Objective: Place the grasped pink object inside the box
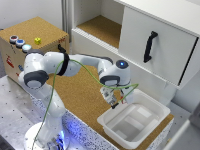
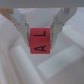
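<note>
Exterior view: the arm reaches from its base toward the box [image 1: 134,120], a shallow white tub on the cork tabletop [image 1: 82,97].
Arm pose: elbow bent, wrist turned downward, the gripper [image 1: 114,103] hanging over the inside of the box, above its floor.
Pink object here: only a small reddish speck shows at the fingertips [image 1: 116,104]; its shape cannot be told from this view.
Nearby: a white drawer [image 1: 157,42] with a black handle stands beyond the box, well apart.

Wrist view: the pink object [image 2: 40,41] is a cube with black letters, clamped between the two fingers [image 2: 22,26], which close narrowly on its sides.
Below the cube: the box's white floor and ridges [image 2: 15,62].
Risk here: dropped from a height, I judge, the cube could bounce off a ridge.
</note>
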